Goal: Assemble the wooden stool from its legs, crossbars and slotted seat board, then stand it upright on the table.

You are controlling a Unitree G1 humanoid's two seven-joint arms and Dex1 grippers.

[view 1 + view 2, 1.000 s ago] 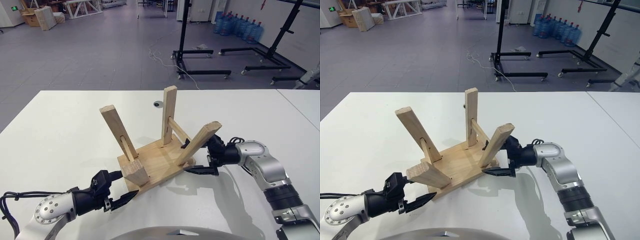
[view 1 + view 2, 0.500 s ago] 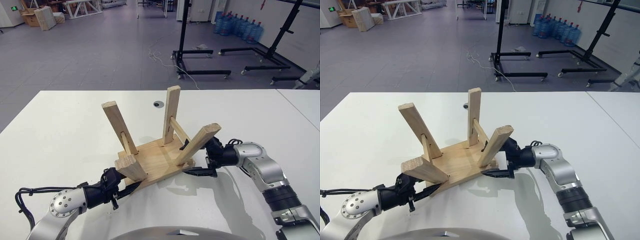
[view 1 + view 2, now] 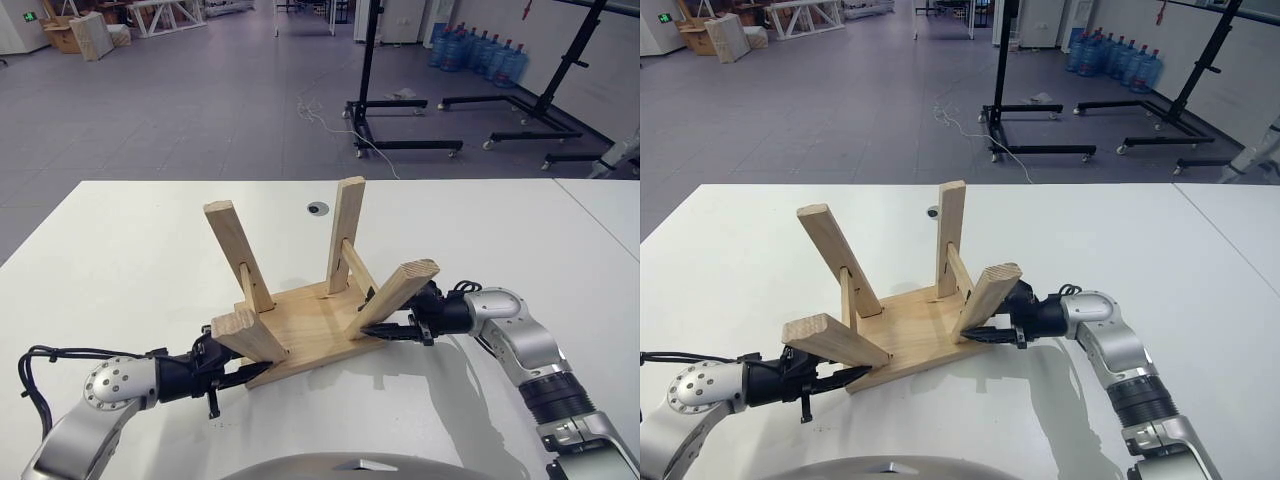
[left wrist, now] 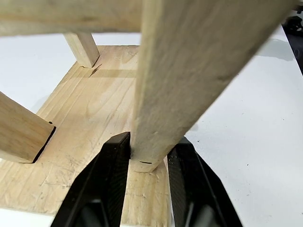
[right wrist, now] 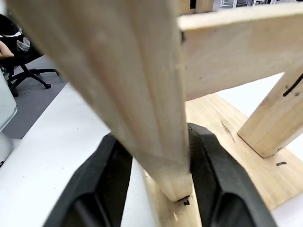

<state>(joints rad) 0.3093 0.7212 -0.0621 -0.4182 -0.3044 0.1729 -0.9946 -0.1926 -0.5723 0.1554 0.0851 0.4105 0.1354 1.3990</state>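
Grey floor (image 3: 200, 100), black wheeled stands (image 3: 402, 144), water jugs (image 3: 480, 52) behind.

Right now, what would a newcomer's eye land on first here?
The wooden stool, upside down in the middle of the white table. Then the left gripper clamped on its near-left leg and the right gripper on its near-right leg, both at the base.

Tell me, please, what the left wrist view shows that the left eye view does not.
Left wrist view: the left end effector, its fingers clamping the near leg at the seat board. Left eye view: the right end effector gripping the right-hand leg, and black stands behind. Both: the legs-up stool on the table.
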